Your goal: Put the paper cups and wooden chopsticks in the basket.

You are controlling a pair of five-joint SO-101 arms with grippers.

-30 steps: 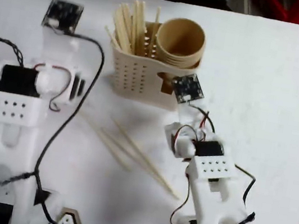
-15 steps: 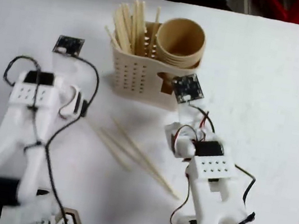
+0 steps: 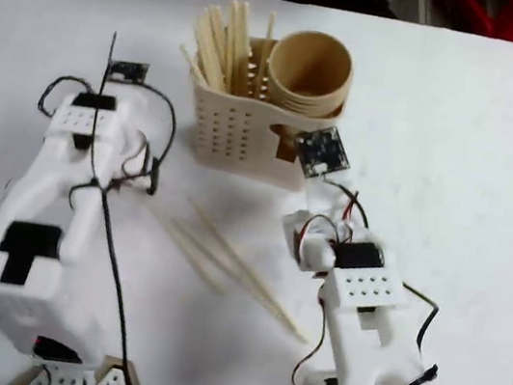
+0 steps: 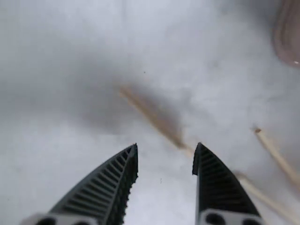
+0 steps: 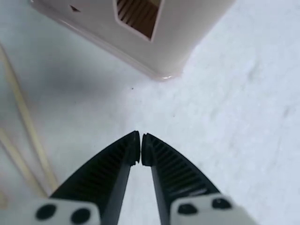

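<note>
A white table (image 3: 480, 140) carries everything. In the high view the left arm (image 3: 57, 220) lies across the table's left side, its base cut off by the picture's lower edge, and its own body hides its pincer from above. The right arm (image 3: 365, 307) stands at the lower right, also cut off below, with its wrist just in front of the basket (image 3: 237, 131). This cream, perforated basket sits toward the far middle of the table and holds a nested stack of paper cups (image 3: 310, 69) in its right part and a bundle of wooden chopsticks (image 3: 223, 46) standing upright in its left part. Several loose chopsticks (image 3: 235, 267) lie flat on the table between the two arms, well short of the basket. In the left wrist view the left gripper (image 4: 166, 154) has its fingers spread apart with nothing between them, above a blurred chopstick (image 4: 154, 117) that is hard to make out. In the right wrist view the right gripper (image 5: 140, 147) has its tips pressed together and holds nothing, close to the basket's wall (image 5: 187, 28), only partly seen.
</note>
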